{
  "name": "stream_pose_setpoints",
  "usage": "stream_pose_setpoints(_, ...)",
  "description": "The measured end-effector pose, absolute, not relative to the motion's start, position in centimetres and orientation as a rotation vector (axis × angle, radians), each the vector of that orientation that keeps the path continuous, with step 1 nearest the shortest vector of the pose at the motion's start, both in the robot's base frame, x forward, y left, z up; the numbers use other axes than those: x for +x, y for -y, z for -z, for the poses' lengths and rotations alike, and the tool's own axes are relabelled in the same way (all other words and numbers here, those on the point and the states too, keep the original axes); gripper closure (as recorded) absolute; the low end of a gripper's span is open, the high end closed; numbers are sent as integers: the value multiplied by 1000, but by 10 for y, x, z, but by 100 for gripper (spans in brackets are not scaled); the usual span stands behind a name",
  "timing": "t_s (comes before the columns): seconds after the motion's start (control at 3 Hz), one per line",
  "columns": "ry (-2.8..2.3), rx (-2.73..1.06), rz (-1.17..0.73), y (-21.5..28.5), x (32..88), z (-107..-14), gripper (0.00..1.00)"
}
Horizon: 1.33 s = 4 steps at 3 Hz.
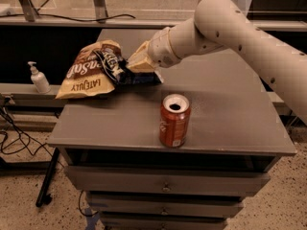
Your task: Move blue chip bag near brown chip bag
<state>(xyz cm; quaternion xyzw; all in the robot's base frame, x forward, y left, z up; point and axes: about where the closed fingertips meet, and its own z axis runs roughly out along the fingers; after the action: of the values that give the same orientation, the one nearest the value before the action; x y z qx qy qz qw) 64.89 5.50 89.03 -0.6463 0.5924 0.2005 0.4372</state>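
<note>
Blue chip bag (115, 67) is basically at its destination already. Only one cam view, so here's what it shows: the bag sits tilted at the back-left of the grey cabinet top (230, 121), its logo end resting up against the brown chip bag (82, 76), touching and partly overlapping it. The gripper (135, 65) is right on the blue bag's right part, and the fingers are opening on the foil, i.e. letting it go, not pinching it.

Step-wise, imo the carry is over and we're at the place/release bit. Next move needs the fingers to finish letting go, then the arm (225, 25) to lift straight up and back off to the right w/o dragging the bag along or shoving the brown one toward the left edge, which it's pretty close to.

Other stuff: a red soda can (174, 121), upright w/ the tab open, stands near the front, well apart from both bags and not in the gripper's way, tho a low sweep on retreat could clip it. A pump bottle (39, 79) sits on the ledge off to the left, clear of the cabinet. Drawers (163, 188) are below the top. Nothing sits btw the two bags.
</note>
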Motion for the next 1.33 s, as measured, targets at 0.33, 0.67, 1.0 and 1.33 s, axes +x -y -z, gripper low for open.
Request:
stream_pose_setpoints(0.33,-1478,-1603,-505,-54,648,-893,58)
stream_pose_setpoints(0.67,-1484,-1601,-509,-53,648,-894,36)
stream_pose_setpoints(1.0,-1487,-1602,-512,-52,648,-895,12)
stream_pose_setpoints(1.33,-1492,-1603,-514,-52,647,-895,0)
